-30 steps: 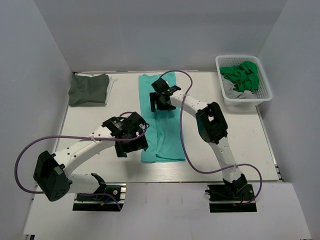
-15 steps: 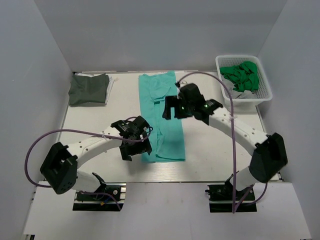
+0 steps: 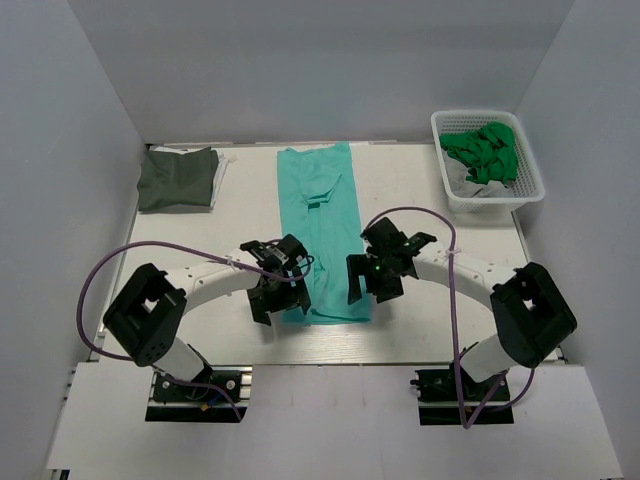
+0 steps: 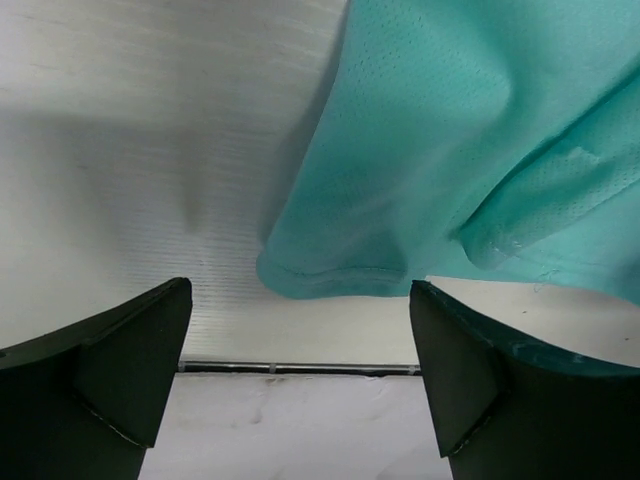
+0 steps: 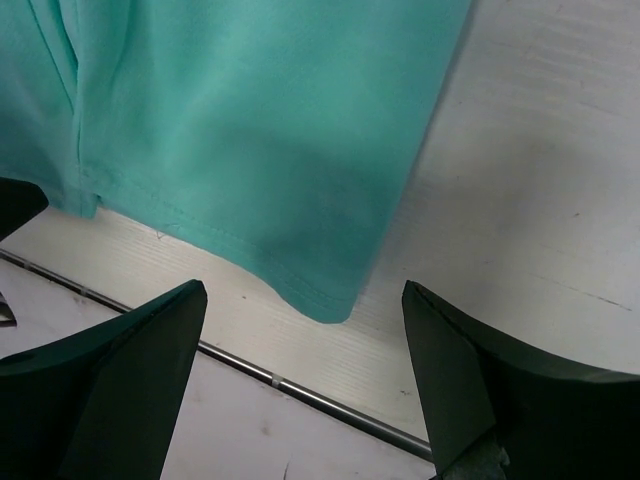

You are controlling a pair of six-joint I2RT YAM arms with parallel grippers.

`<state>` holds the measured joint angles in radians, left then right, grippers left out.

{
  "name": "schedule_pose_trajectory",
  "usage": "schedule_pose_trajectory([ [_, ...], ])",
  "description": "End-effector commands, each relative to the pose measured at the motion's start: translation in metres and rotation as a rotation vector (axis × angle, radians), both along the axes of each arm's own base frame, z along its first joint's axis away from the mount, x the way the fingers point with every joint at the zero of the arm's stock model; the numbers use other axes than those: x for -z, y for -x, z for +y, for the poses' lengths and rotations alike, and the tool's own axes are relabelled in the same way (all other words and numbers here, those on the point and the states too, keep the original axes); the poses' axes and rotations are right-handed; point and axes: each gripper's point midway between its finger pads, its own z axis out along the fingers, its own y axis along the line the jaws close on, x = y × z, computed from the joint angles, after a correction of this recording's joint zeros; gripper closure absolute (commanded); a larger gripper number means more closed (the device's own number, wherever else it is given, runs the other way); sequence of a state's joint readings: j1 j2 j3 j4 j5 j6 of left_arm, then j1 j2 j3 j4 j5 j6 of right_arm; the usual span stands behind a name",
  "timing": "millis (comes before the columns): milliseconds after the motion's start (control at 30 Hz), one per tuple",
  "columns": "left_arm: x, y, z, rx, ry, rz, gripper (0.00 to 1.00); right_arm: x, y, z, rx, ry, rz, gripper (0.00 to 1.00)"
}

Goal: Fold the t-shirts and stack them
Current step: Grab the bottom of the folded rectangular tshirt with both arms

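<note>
**Both grippers at teal tee's near hem, jaws spread**

The teal t-shirt [image 3: 322,225] lay on the counter [image 3: 240,205] as a long narrow strip, folded lengthwise. It ran from the far edge to the near edge, approx. centred btwn the two arms. The left gripper [image 3: 274,300] sat at the strip's near-left corner and the right gripper [image 3: 366,284] at its near-right corner, one on each side of the hem. Both sets of jaws stood wide apart, pinching nothing.

Left wrist view: the rounded hem corner lay in the gap btwn the fingers [image 4: 120,360], w/ soft ripples in the cloth off to the right. Right wrist view: the other hem corner pointed into the gap btwn the fingers [image 5: 120,370].

Whether any fingertip touched cloth: can't tell.

The dark grey-olive t-shirt [image 3: 178,178] lay folded at the far-left corner, well apart from both grippers. A white basket [image 3: 490,203] w/ green cloth [image 3: 485,150] stood at the far right.
</note>
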<state>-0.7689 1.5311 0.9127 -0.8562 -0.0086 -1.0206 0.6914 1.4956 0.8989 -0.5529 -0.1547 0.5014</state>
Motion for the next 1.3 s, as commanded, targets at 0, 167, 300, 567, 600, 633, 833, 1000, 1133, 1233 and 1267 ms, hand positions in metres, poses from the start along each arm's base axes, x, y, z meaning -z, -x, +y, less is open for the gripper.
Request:
schedule_pose_trajectory([
  [0,0.005,0.001,-0.008,-0.006,0.066,0.012,0.00,0.011,0.014,-0.004,0.021,0.022,0.074,0.16],
  [167,0.014,0.006,-0.011,-0.002,0.073,0.050,0.14,0.025,0.020,-0.012,0.034,0.069,0.118,0.24],
  [300,0.017,0.010,-0.012,0.001,0.082,0.074,0.24,0.031,0.023,-0.014,0.034,0.076,0.142,0.37],
  [567,0.010,0.006,0.002,-0.029,0.008,0.039,0.17,0.038,0.031,-0.017,0.012,0.090,0.178,0.51],
  [600,0.005,0.003,0.003,-0.031,0.006,0.024,0.12,0.039,0.032,-0.017,0.012,0.090,0.181,0.51],
  [633,0.000,-0.001,0.005,-0.034,0.005,-0.013,0.05,0.040,0.032,-0.017,0.012,0.089,0.181,0.51],
  [833,-0.008,-0.022,-0.007,-0.007,0.077,-0.114,0.01,0.040,0.039,-0.017,0.002,0.070,0.198,0.78],
  [1000,0.006,-0.021,-0.004,0.000,0.080,-0.133,0.13,0.041,0.039,-0.016,-0.007,0.070,0.204,0.89],
  [1133,0.007,-0.018,-0.007,0.029,0.111,-0.140,0.30,0.039,0.037,-0.016,-0.009,0.070,0.195,0.94],
  [1233,0.011,-0.011,0.000,0.029,0.096,-0.123,0.46,0.039,0.037,-0.018,0.003,0.076,0.197,1.00],
  [1267,0.012,-0.007,0.001,0.031,0.099,-0.113,0.52,0.038,0.037,-0.017,0.004,0.079,0.199,1.00],
])
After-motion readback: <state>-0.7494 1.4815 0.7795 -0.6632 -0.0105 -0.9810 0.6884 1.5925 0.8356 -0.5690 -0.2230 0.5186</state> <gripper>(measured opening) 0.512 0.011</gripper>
